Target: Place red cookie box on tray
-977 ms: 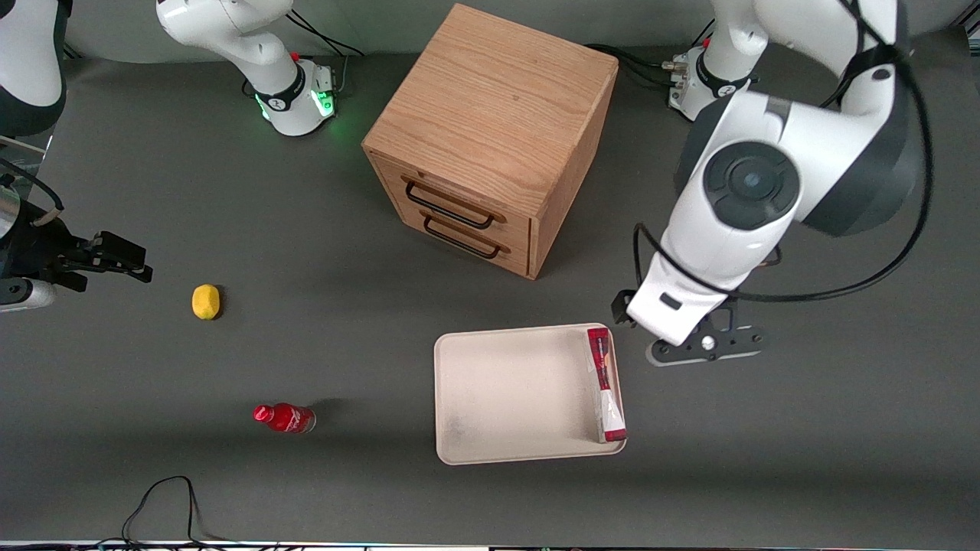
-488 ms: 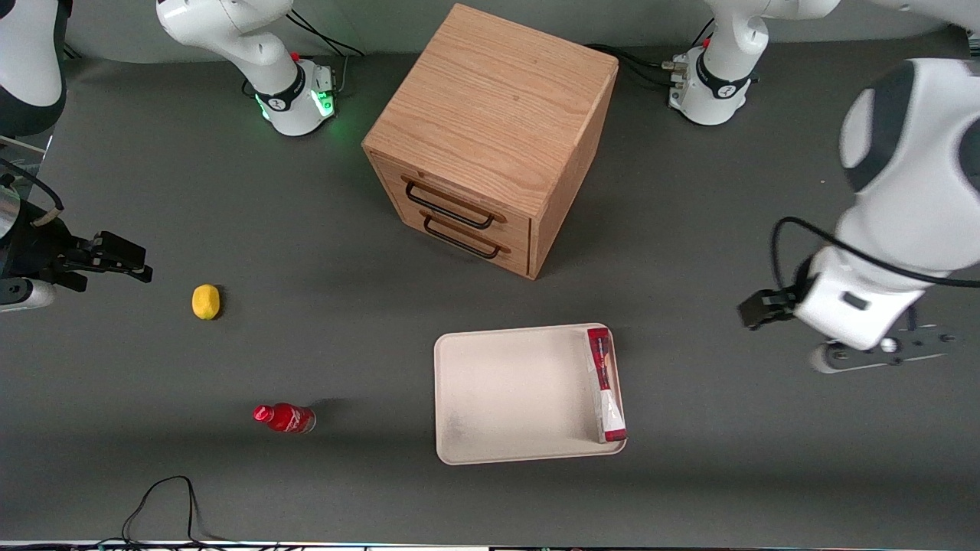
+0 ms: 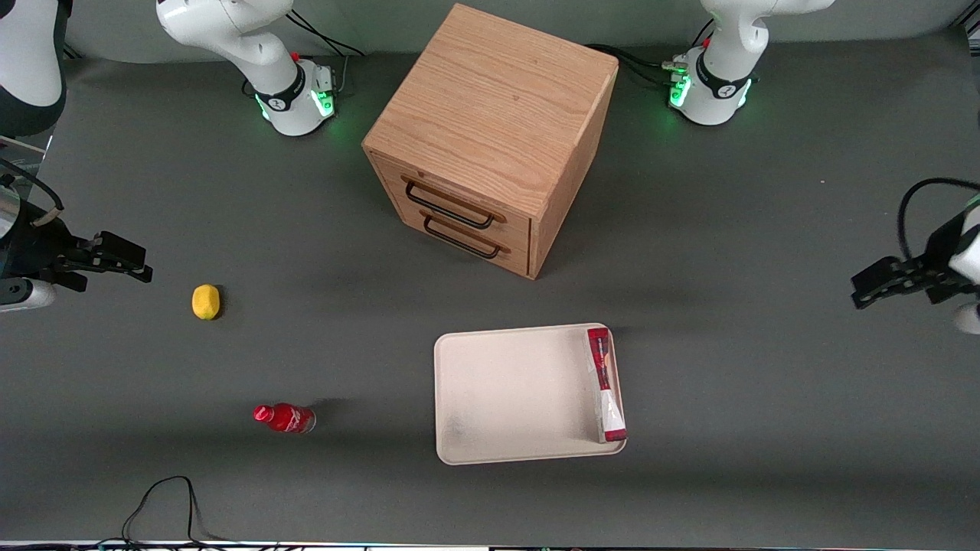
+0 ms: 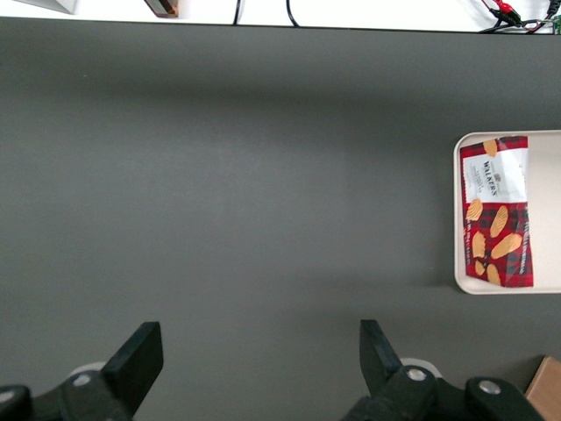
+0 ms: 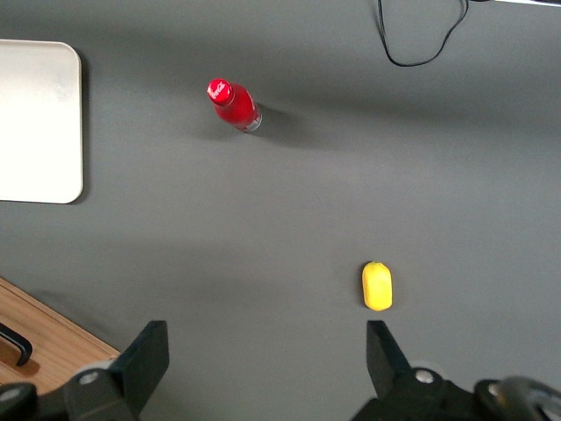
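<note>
The red cookie box (image 3: 605, 383) rests in the cream-white tray (image 3: 513, 390), along the tray's rim toward the working arm's end. The left wrist view shows the box's red printed face (image 4: 497, 210) inside the tray's rim (image 4: 458, 254). My left gripper (image 3: 865, 289) is open and empty. It hangs above bare table well away from the tray, at the working arm's end of the table. In the left wrist view the gripper (image 4: 259, 338) has only grey mat between its fingers.
A wooden drawer cabinet (image 3: 490, 138) stands farther from the front camera than the tray. A yellow lemon (image 3: 205, 301) and a small red bottle (image 3: 285, 418) lie toward the parked arm's end. A black cable (image 3: 164, 497) lies at the near table edge.
My left arm has swung away from beside the tray toward the working arm's end of the table. The cookie box and the tray have not moved.
</note>
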Action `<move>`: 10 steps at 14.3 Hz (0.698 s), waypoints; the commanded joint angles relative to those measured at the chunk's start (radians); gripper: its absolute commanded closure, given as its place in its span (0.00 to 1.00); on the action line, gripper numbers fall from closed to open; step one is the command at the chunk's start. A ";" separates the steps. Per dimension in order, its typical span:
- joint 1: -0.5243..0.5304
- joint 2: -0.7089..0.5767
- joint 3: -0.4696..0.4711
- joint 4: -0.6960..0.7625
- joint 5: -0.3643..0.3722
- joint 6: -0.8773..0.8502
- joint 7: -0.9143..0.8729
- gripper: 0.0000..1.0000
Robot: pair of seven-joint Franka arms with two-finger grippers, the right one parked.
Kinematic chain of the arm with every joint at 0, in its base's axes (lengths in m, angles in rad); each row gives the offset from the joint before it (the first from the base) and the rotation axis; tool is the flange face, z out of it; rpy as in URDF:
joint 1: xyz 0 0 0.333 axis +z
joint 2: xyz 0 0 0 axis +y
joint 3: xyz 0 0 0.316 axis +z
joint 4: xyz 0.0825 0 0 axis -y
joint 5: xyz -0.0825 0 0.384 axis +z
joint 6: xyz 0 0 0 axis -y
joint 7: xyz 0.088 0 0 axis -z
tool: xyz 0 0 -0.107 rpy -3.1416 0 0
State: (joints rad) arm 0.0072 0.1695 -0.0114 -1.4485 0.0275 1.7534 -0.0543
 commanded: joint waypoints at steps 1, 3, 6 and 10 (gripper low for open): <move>0.019 -0.097 -0.010 -0.113 -0.017 0.057 0.034 0.00; 0.002 -0.113 -0.006 -0.124 -0.018 0.055 0.015 0.00; -0.073 -0.116 0.049 -0.112 -0.012 0.043 -0.034 0.00; -0.098 -0.093 0.065 -0.035 -0.014 -0.027 -0.065 0.00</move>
State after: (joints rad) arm -0.0654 0.0811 0.0300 -1.5177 0.0187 1.7727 -0.0985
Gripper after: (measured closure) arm 0.000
